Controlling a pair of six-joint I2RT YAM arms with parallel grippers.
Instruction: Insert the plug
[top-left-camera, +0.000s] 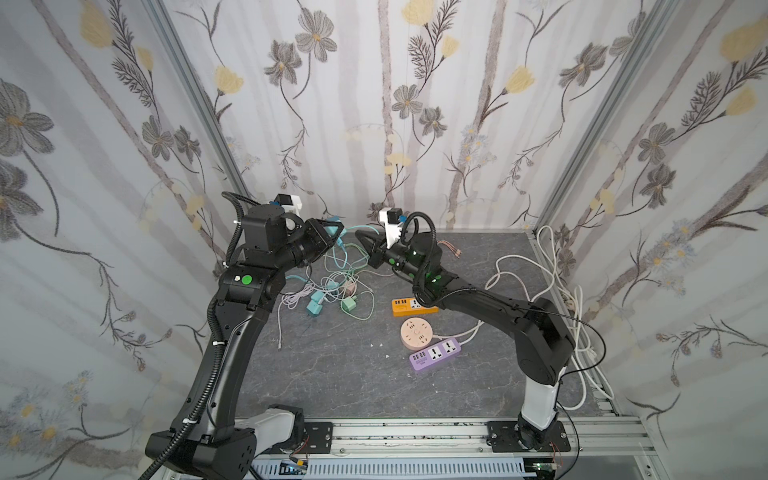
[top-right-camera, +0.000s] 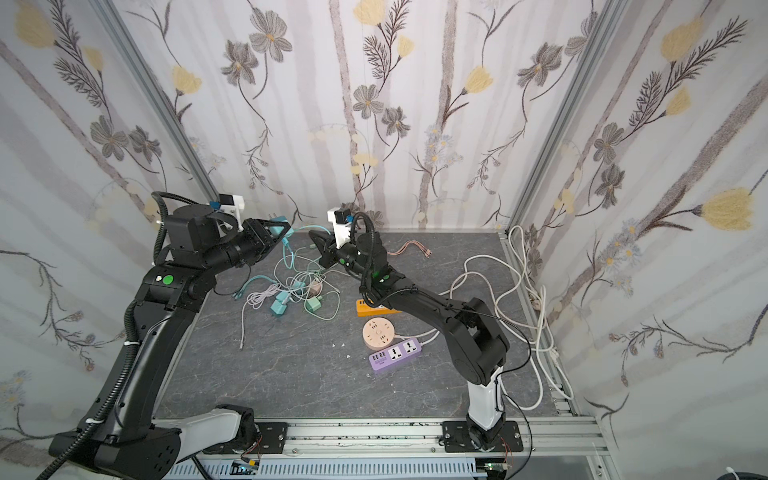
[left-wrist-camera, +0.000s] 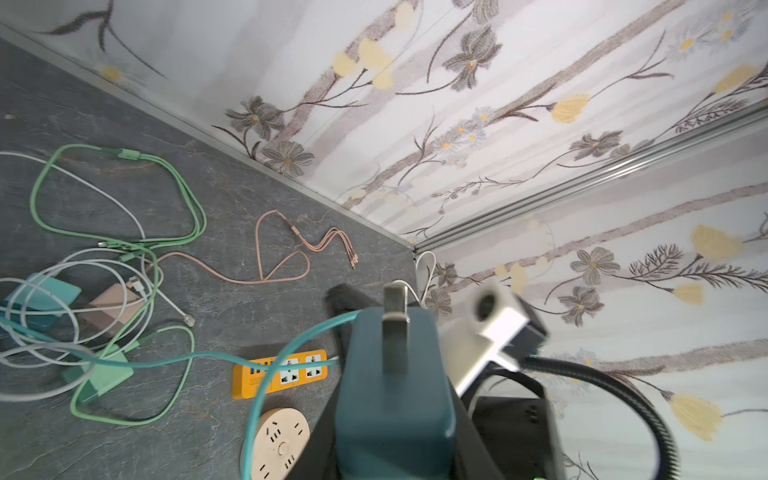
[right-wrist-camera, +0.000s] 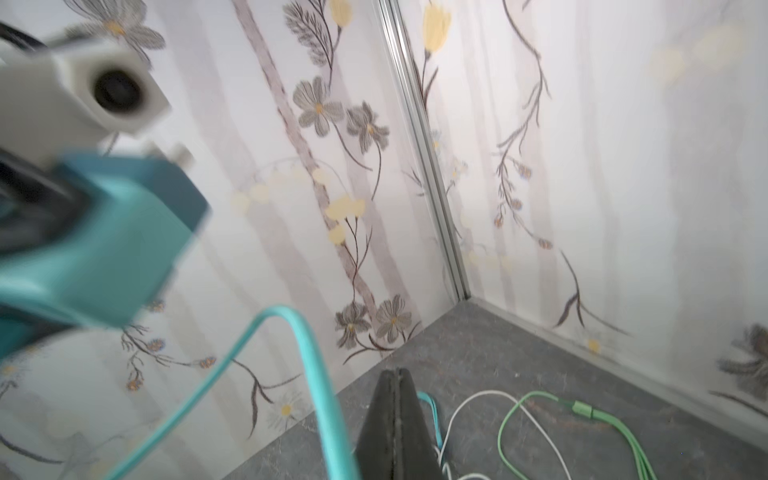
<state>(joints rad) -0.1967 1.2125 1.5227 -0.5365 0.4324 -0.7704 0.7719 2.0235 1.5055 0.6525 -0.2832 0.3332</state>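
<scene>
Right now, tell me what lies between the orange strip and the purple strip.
The round socket lies there, apart from the orange strip and close by the purple strip. Both top views show it.

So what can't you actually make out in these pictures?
- Orange power strip: partly behind the right arm, in a top view.
- Teal plug: blurred in the right wrist view; prongs unclear.
- Right claw: shut; whether it pinches the teal cable is unclear.

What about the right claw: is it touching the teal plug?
Apart. The right wrist view shows bare wall between the shut right gripper and the teal plug.
</scene>
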